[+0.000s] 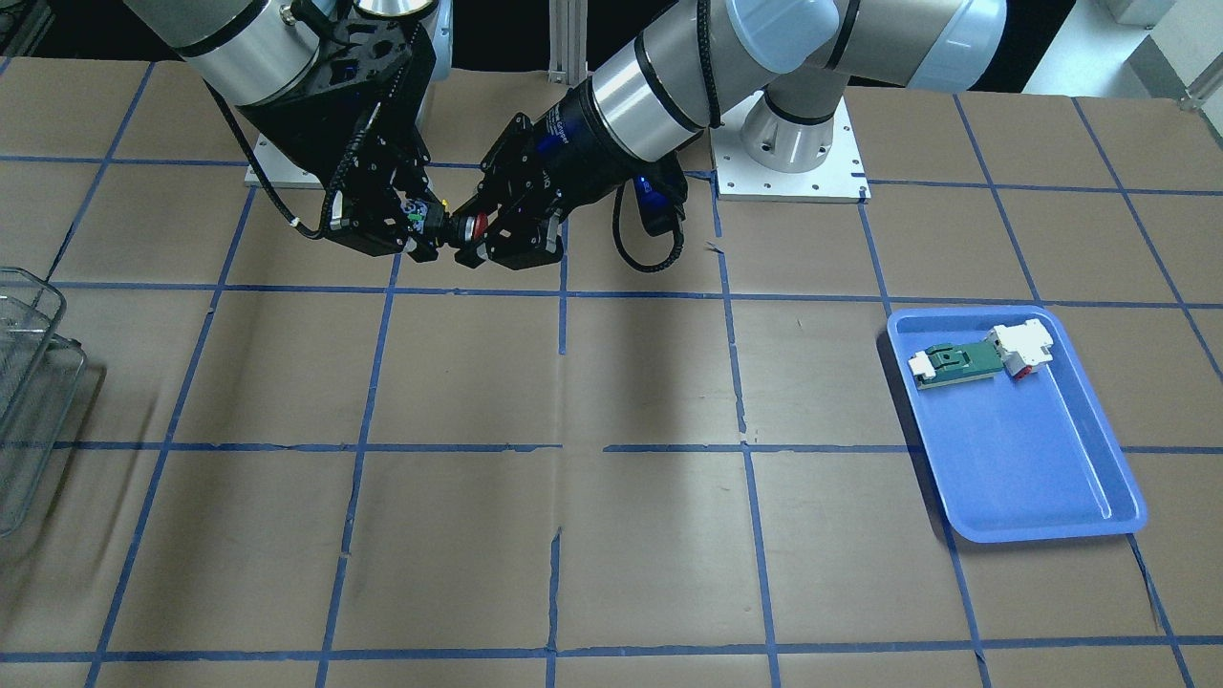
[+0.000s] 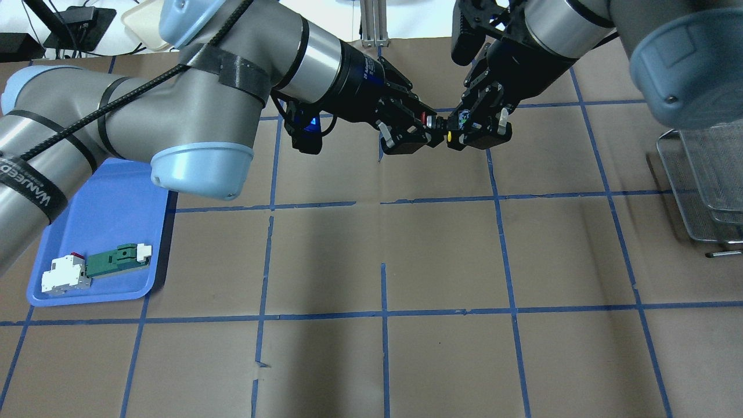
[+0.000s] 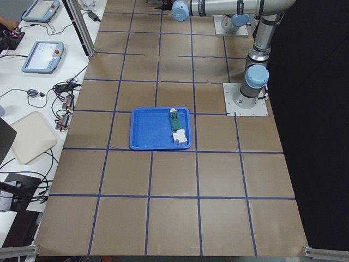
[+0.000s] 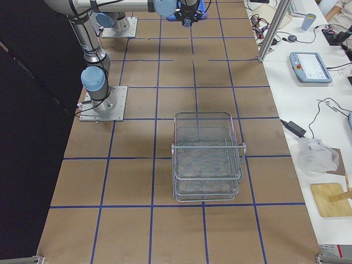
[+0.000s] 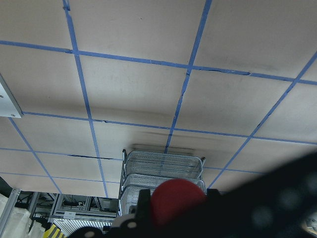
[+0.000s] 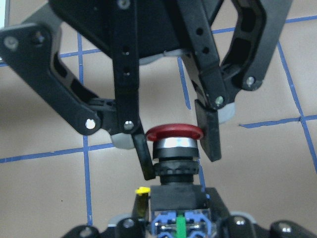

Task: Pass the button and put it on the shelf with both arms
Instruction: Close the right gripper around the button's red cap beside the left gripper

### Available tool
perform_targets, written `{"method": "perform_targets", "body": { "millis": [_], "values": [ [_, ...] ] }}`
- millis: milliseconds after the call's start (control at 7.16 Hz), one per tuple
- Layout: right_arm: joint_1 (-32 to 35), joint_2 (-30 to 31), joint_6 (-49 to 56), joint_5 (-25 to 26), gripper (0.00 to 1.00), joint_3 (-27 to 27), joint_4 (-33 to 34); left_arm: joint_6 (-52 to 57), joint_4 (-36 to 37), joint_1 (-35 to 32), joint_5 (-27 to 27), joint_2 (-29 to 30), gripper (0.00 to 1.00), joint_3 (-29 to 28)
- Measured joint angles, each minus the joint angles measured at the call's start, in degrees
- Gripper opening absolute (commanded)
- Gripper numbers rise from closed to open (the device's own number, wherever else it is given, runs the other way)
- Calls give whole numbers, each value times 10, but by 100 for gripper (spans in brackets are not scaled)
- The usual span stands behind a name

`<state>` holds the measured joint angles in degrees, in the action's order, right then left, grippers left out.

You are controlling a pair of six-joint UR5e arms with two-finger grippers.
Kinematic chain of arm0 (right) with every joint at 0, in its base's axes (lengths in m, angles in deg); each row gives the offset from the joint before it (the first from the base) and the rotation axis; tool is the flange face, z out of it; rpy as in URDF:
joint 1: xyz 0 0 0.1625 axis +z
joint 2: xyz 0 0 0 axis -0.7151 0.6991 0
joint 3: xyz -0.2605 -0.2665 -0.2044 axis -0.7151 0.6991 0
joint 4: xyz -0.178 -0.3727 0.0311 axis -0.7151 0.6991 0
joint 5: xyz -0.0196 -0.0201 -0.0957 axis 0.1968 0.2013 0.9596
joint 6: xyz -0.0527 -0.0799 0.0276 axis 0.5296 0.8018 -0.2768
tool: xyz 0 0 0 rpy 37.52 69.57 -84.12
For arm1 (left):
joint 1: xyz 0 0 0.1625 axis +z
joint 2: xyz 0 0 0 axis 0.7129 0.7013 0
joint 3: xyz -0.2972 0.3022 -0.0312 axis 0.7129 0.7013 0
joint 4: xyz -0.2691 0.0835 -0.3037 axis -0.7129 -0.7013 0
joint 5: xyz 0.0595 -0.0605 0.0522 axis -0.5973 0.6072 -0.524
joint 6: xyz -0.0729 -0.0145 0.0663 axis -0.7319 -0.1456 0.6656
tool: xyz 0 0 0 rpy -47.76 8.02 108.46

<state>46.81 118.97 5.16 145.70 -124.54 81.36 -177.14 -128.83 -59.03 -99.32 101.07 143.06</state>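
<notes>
The button (image 6: 174, 148), with its red cap, black collar and blue rear block, hangs in the air between my two grippers over the table's robot side. It also shows in the front view (image 1: 470, 226) and the overhead view (image 2: 426, 120). My left gripper (image 2: 430, 125) (image 1: 475, 231) has its fingers (image 6: 208, 134) closed on the cap and collar. My right gripper (image 2: 458, 132) (image 1: 422, 225) (image 6: 181, 224) is shut on the rear block. The wire mesh shelf (image 2: 705, 180) (image 4: 208, 159) (image 1: 29, 382) stands on my right side, apart from both grippers.
A blue tray (image 1: 1051, 497) (image 2: 110, 203) on my left side holds a green-and-white flat part (image 1: 955, 363) and a white block with red (image 1: 1024, 346). The brown table has blue tape lines. Both arm bases stand at the robot's edge.
</notes>
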Motion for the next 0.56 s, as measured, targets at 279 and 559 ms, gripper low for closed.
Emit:
{"method": "perform_targets", "body": {
  "millis": [279,559],
  "values": [
    [0,-1,0,-1,6,0,0,-11,0,0,12,0,100,-1],
    [0,-3,1,-1,3,0,9,-14,0,1,49,-1,100,3]
  ]
}}
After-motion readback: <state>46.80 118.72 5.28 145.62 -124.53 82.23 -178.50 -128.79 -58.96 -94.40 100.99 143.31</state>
